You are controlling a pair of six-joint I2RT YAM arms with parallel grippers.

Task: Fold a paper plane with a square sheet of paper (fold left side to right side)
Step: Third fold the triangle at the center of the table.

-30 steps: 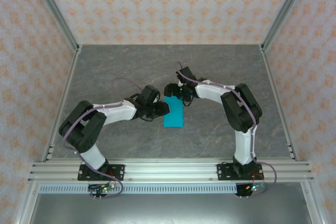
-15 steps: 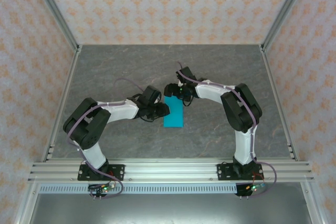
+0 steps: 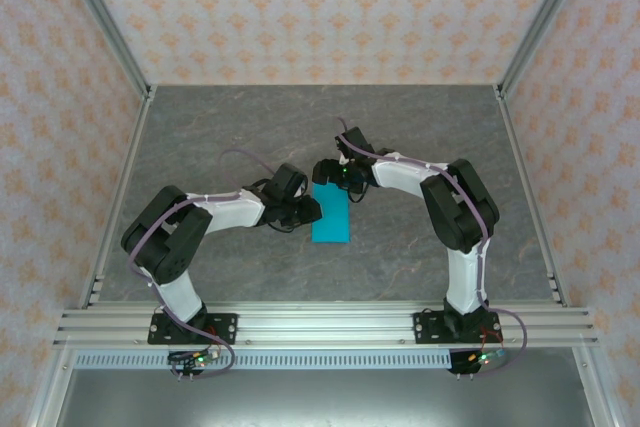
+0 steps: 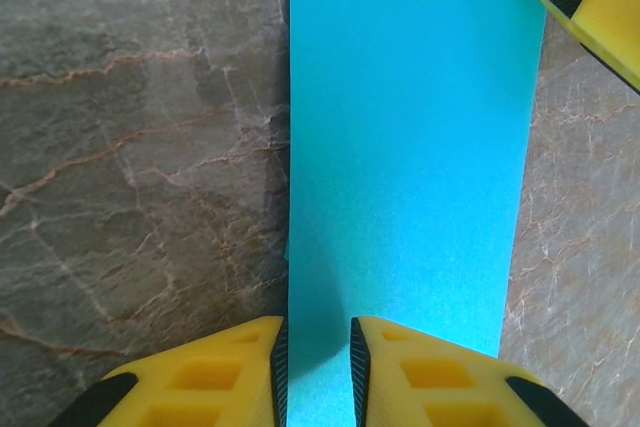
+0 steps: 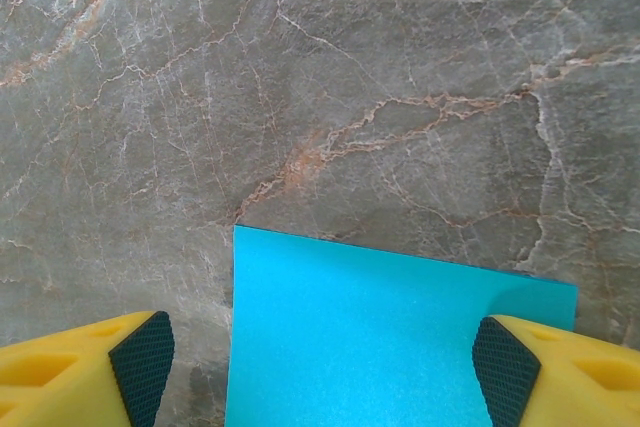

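Top external view shows one square sheet of paper [image 3: 331, 217] lying as a narrow upright rectangle at frame centre on the grey worktop [image 3: 200, 127]. The left-to-right half fold is therefore judged done, while no nose point or dart creases are visible, so those folds are still to be made. Two end effectors attend it: the left end effector [image 3: 310, 209], at the sheet's left edge, has its jaws drawn to a narrow slot over that edge, and whether it pinches the paper cannot be told, while the right end effector [image 3: 334, 175], at the sheet's upper end, stands released with fingers [image 5: 90, 367] spread wide, one outside the sheet and the other over it.
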